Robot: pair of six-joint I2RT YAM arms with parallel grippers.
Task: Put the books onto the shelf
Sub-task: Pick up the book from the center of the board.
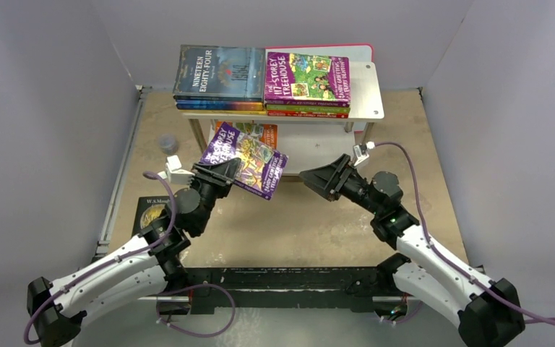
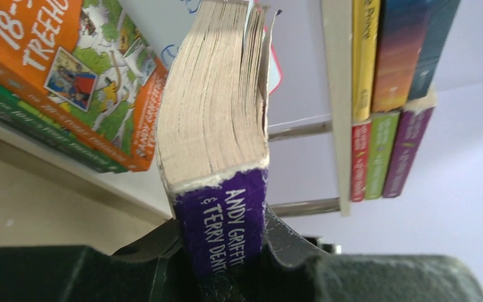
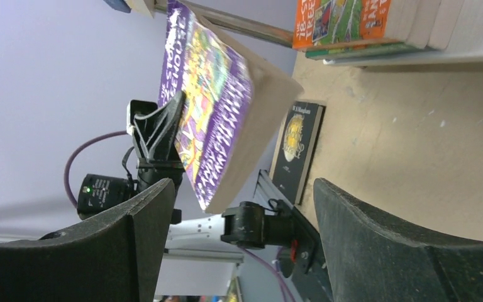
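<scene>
A purple Treehouse book (image 1: 246,163) hangs tilted in the air in front of the shelf (image 1: 367,94). My left gripper (image 1: 224,172) is shut on its spine end (image 2: 223,214), with a finger on each cover. To the book's right, my right gripper (image 1: 314,181) stands open and empty; its wrist view shows the purple book (image 3: 210,107) beyond the fingers, untouched. Two stacks of books lie on the shelf's top board: Nineteen Eighty-Four (image 1: 220,72) on the left and a 117-Storey Treehouse (image 1: 307,76) on the right. An orange Treehouse book (image 1: 256,132) lies on the lower tier.
A black paperback (image 1: 152,211) lies flat on the table by the left arm's elbow. A small grey cylinder (image 1: 168,144) stands left of the shelf legs. A pink-edged white board (image 1: 354,49) sits behind the shelf. Grey walls close in on three sides.
</scene>
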